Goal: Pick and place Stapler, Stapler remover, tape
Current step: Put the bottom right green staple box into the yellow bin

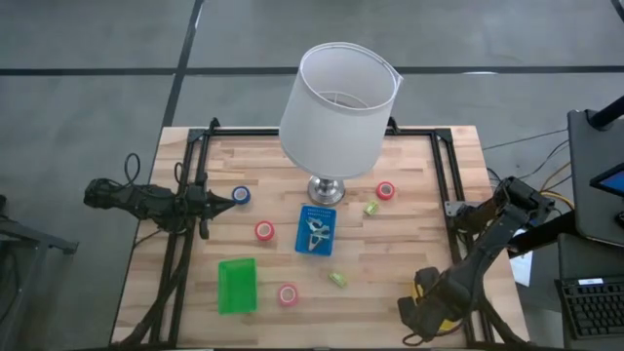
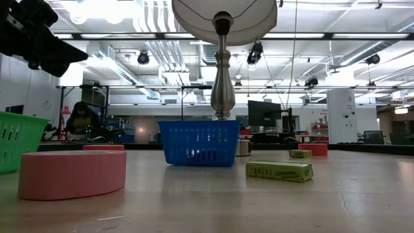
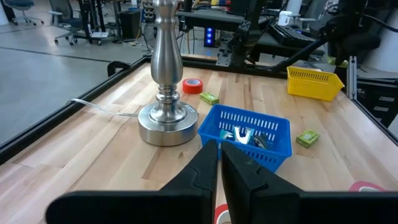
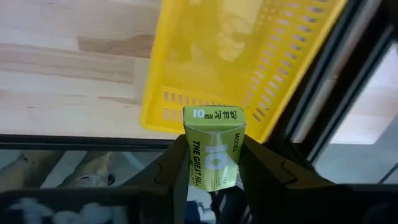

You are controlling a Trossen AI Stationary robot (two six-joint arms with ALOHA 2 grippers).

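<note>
My right gripper [image 4: 211,171] was clamped on a small green staple box [image 4: 213,148], held above the yellow bin [image 4: 205,62] at the tabletop's [image 1: 409,249] right front corner. Light, stiff cardboard, I judged; flat sides suited my fingers. My left gripper [image 3: 221,163], closed, hovered near the blue tape roll [image 1: 241,196]; the lamp [image 1: 336,107] loomed centrally.

The wooden bench [image 1: 409,249] is carrying a lamp [image 1: 325,188], blue basket [image 1: 316,231], green basket [image 1: 236,285], tape rolls [image 1: 264,231] and small green boxes [image 1: 337,279].
</note>
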